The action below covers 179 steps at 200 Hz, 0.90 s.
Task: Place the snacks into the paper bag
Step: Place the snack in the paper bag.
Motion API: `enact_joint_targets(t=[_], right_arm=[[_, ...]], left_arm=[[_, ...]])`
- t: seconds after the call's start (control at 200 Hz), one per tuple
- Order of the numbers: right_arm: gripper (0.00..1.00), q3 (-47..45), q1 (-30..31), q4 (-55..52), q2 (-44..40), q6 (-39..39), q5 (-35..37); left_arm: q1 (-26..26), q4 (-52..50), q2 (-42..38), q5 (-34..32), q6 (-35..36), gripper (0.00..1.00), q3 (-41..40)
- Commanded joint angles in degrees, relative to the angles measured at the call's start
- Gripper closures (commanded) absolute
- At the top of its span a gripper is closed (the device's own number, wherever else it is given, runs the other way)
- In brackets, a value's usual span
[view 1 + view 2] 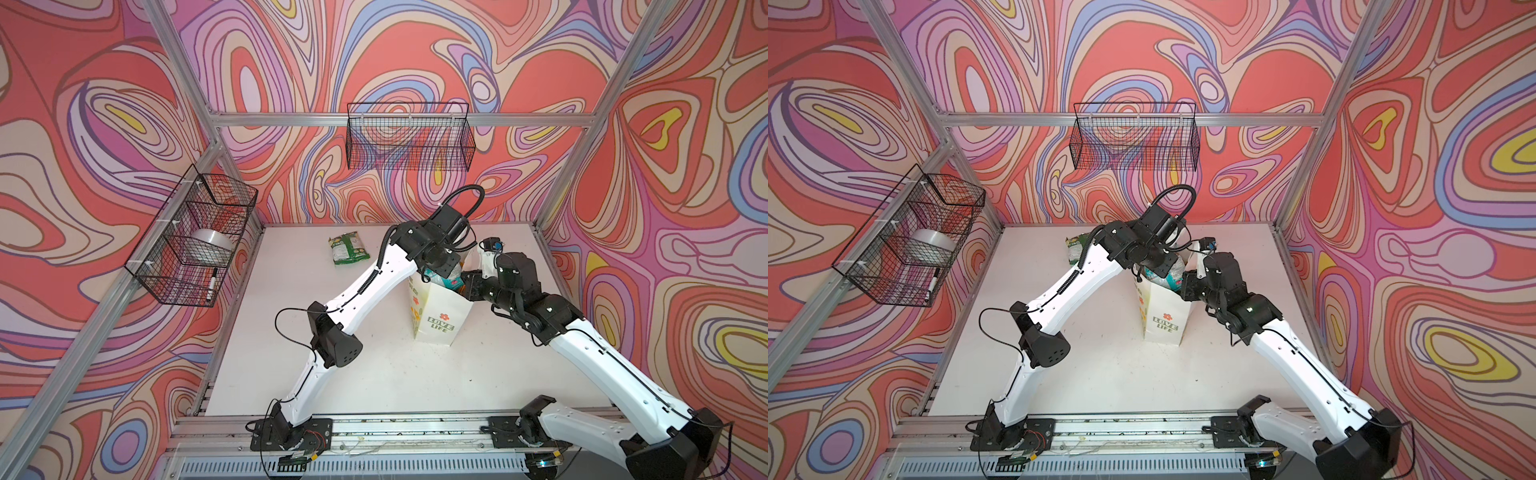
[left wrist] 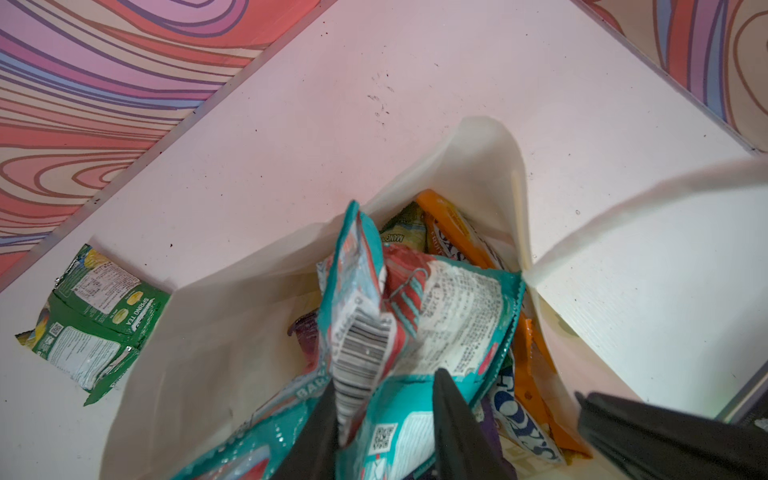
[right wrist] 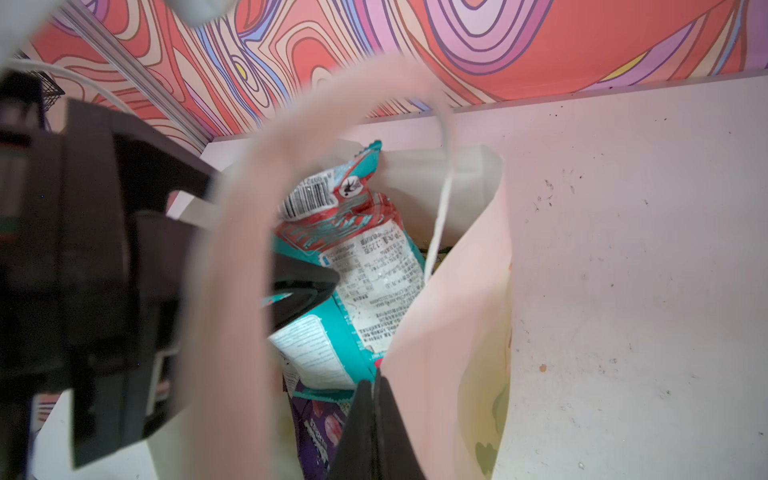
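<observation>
The white paper bag (image 1: 440, 320) (image 1: 1167, 320) stands upright right of the table's middle. My left gripper (image 2: 386, 380) reaches into its mouth, open, jaws apart around a crumpled teal and red snack pouch (image 2: 453, 316) (image 3: 374, 266) lying on top of the contents. Orange (image 2: 449, 220) and purple (image 3: 320, 428) pouches lie deeper inside. My right gripper (image 3: 376, 380) is shut on the bag's rim on the right side. One green snack (image 1: 348, 248) (image 2: 95, 320) lies flat on the table, behind and to the left of the bag; in a top view the left arm partly covers the green snack (image 1: 1073, 245).
A black wire basket (image 1: 409, 137) hangs on the back wall. Another wire basket (image 1: 195, 237) on the left wall holds a tape roll and a marker. A blurred bag handle cord (image 3: 245, 216) loops close in front of the right wrist camera.
</observation>
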Motion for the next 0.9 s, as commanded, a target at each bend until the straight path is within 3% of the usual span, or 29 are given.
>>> enact_joint_targets(t=[0.0,0.15,0.336,0.476,0.636,0.806,0.891], right_arm=[[1.00,-0.8,0.1,-0.5,0.6,-0.5,0.2],[1.00,-0.8,0.1,-0.5,0.5,-0.5,0.2],[1.00,-0.9,0.1,-0.7,0.2,-0.5,0.5],[1.00,-0.8,0.2,-0.8,-0.1,-0.5,0.7],[1.00,-0.9,0.1,-0.9,-0.4,-0.5,1.1],[1.00,-1.1,0.1,-0.8,-1.1,-0.5,1.7],[1.00,-1.1,0.1,-0.8,-1.1,-0.5,1.7]], left_arm=[[0.1,0.9,-2.4,1.1,-2.4,0.56,1.4],[0.2,5.5,-6.4,7.0,-4.7,0.58,-0.8],[0.1,7.5,-9.1,2.1,-7.2,0.56,-1.6],[0.2,10.7,-12.9,3.9,-8.9,0.51,-4.6],[0.2,16.8,-20.0,1.8,-11.5,0.35,-12.8],[0.8,23.9,-29.4,-9.0,-12.8,0.14,-26.8],[3.0,25.1,-33.4,-11.3,-15.9,0.07,-32.8]])
